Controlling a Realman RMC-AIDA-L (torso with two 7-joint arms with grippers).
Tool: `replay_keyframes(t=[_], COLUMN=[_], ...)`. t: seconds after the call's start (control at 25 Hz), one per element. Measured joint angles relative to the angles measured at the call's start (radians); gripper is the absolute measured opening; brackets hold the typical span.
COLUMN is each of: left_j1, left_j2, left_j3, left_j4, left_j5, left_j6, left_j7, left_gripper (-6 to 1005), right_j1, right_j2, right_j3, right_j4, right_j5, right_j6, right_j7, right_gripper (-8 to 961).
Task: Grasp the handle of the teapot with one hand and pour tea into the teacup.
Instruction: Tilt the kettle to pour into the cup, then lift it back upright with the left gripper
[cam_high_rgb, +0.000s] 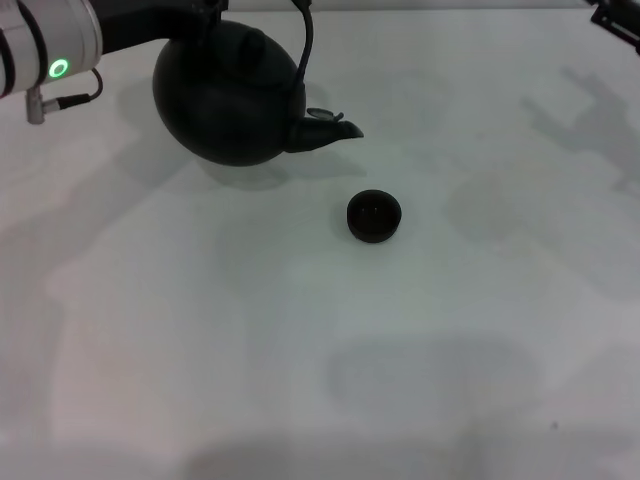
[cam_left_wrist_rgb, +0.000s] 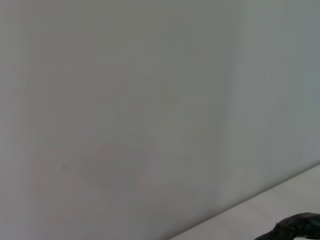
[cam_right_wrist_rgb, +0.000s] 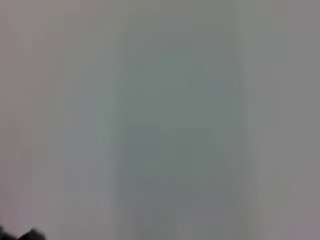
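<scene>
In the head view the teapot (cam_high_rgb: 228, 95) hung tilted at about ten o'clock from the teacup (cam_high_rgb: 374, 216), its spout (cam_high_rgb: 330, 130) aimed toward four o'clock and stopping short of the cup, clearly apart from it. The handle (cam_high_rgb: 303, 48) rose out of the top of the view, where the left arm (cam_high_rgb: 50, 45) reached in from nine o'clock; the left gripper itself was out of sight, so I could not tell how its fingers sat on the hoop. Only a dark edge of the right arm (cam_high_rgb: 615, 18) showed at one o'clock, still moving but well away.

The likely trouble from here: the spout was not over the cup, so further tilting would probably send tea onto the white table (cam_high_rgb: 300, 380). The cup was also tiny, leaving little margin for the stream.
</scene>
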Motion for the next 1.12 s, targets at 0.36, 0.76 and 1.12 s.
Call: replay_keyframes(t=[0.36,0.76,1.12], left_j1=[-0.040,-0.089,-0.120], left_j2=[0.001,0.001,0.001], left_j3=[0.028,0.075,0.085], left_j4=[0.026,0.024,0.038], left_j5=[0.159,0.302,0.364], left_j6=[-0.040,-0.079,-0.130], left_j7=[-0.130,-0.239,-0.273], left_gripper=[153,152,152], right_j1=[0.001,0.009,0.013], right_j2=[0.000,0.000,0.001], right_j3=[0.071,0.073,0.073], right_j4=[0.013,0.015,0.015], right_j5=[0.043,0.063,0.063], right_j6=[0.003,-0.007,-0.018], right_j7=[0.015,0.015,0.015], right_gripper=[846,846,846])
